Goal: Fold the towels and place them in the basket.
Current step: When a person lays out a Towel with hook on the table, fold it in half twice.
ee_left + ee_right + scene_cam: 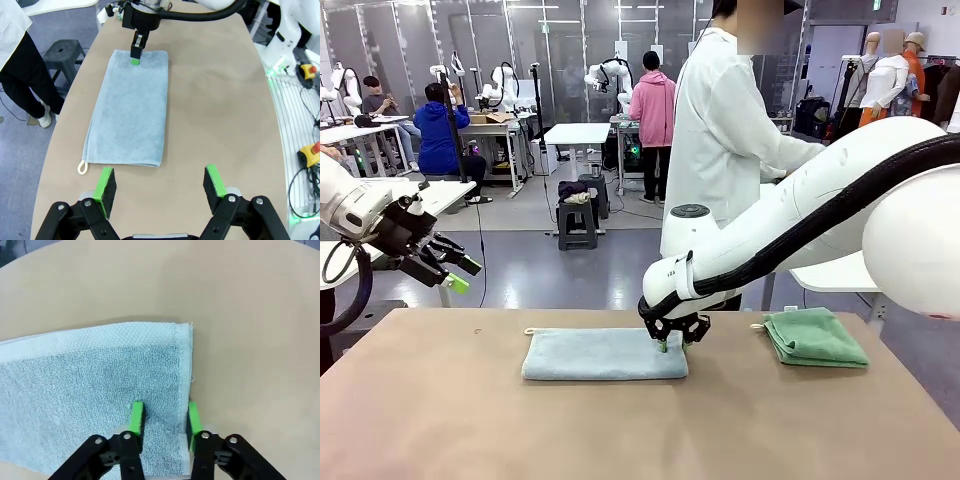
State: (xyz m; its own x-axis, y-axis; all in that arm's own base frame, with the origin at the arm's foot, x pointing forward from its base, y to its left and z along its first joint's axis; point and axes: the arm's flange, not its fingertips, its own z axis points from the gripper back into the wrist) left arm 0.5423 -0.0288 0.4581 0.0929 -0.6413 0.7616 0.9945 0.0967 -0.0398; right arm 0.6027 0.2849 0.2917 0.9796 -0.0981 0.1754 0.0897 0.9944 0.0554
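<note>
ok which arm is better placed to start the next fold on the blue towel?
Right, probably. The right gripper is down on the blue towel at its end nearest the green towel, pads straddling the edge. The left gripper hangs open above the table, short of the loop end.

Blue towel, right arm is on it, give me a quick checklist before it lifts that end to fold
1. Right end effector astride the blue towel end edge: ok.
2. Pinch closed on cloth: cannot tell; fingers show a gap with fabric between.
3. Towel flat on table: ok.
4. Left end effector open, short of the loop end: ok.
5. Green towel apart, clear of the fold path: ok.
6. Basket position: cannot tell.
</note>
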